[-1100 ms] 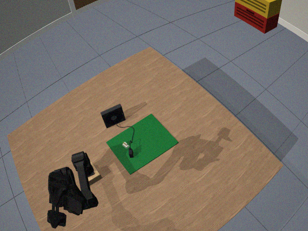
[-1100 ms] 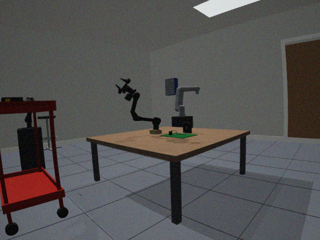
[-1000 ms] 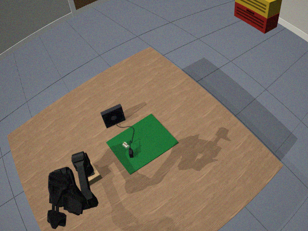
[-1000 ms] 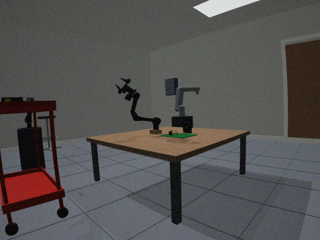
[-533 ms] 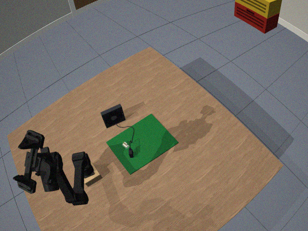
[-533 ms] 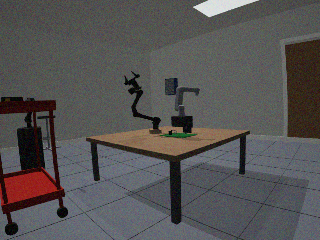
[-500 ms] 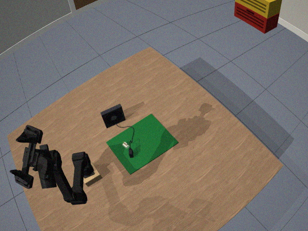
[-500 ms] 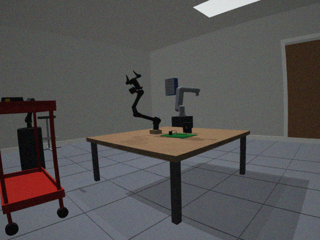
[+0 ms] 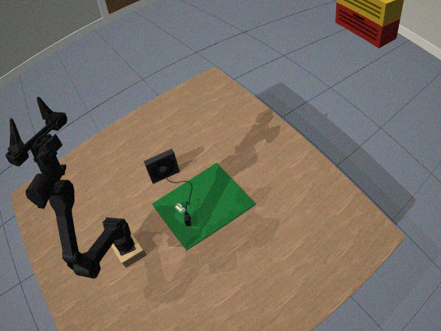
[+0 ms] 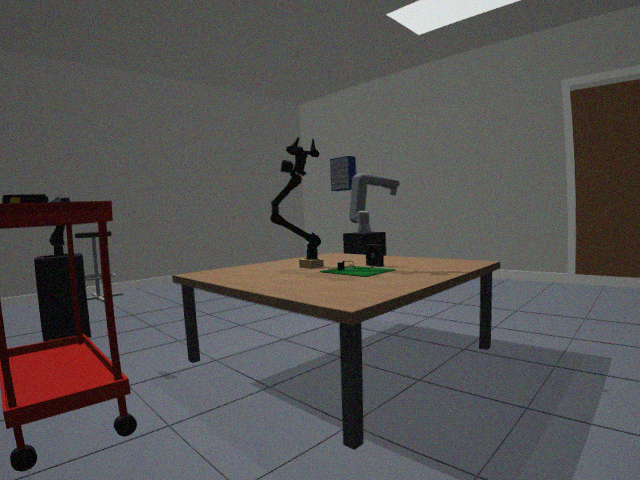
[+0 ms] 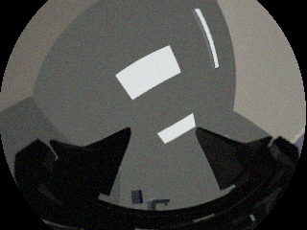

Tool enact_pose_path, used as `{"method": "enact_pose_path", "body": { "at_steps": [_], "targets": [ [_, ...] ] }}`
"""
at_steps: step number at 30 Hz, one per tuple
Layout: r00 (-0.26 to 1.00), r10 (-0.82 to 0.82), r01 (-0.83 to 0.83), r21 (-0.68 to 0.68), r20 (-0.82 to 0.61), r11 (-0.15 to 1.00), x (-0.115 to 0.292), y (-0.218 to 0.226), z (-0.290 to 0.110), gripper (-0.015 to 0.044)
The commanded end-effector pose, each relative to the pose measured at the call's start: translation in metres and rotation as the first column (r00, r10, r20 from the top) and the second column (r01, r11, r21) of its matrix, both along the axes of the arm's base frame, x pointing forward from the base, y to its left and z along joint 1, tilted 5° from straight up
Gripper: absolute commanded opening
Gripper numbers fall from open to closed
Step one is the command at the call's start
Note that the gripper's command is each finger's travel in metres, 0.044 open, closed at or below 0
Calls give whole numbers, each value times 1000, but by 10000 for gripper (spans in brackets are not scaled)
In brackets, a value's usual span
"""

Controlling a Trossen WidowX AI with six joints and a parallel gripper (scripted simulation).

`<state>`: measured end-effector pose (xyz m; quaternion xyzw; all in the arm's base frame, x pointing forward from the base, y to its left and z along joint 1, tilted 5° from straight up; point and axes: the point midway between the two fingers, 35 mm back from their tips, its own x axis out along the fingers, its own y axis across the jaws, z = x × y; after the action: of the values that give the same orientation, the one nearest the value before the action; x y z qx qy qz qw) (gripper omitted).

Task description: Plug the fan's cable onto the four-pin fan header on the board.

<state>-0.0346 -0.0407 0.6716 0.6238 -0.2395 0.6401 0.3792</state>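
- Gripper (image 9: 29,129) raised high over the table's left edge, fingers pointing up, spread wide, nothing between them.
- Fan (image 9: 161,165) upright on wooden table (image 9: 302,231), just beside green board (image 9: 220,196).
- Cable (image 9: 185,185) runs onto board; black plug (image 9: 187,218) lies beside white header (image 9: 179,207).

Black arm (image 9: 64,217) reared high, jaws wide apart, empty, pointing at ceiling.

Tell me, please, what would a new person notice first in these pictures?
First, the black arm rearing up at the table's left edge, its open, empty claw pointing upward, far from everything. Next, the bright green board mid-table, where the black plug lies beside the white header, cabled to the fan.
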Motion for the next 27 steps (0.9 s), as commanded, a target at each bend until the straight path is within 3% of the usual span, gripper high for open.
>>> {"method": "enact_pose_path", "body": {
  "at_steps": [1,8,14,19,27],
  "targets": [
    [993,-41,24,-153,-112,988,35,54,-7,440],
    [921,-189,35,-410,-341,911,118,134,-43,440],
    [777,-343,-18,-564,-528,826,195,173,-97,440],
    [593,-470,-96,-637,-654,765,256,183,-154,440],
    [196,-657,-267,-685,-728,678,325,163,-267,440]
  ]
}}
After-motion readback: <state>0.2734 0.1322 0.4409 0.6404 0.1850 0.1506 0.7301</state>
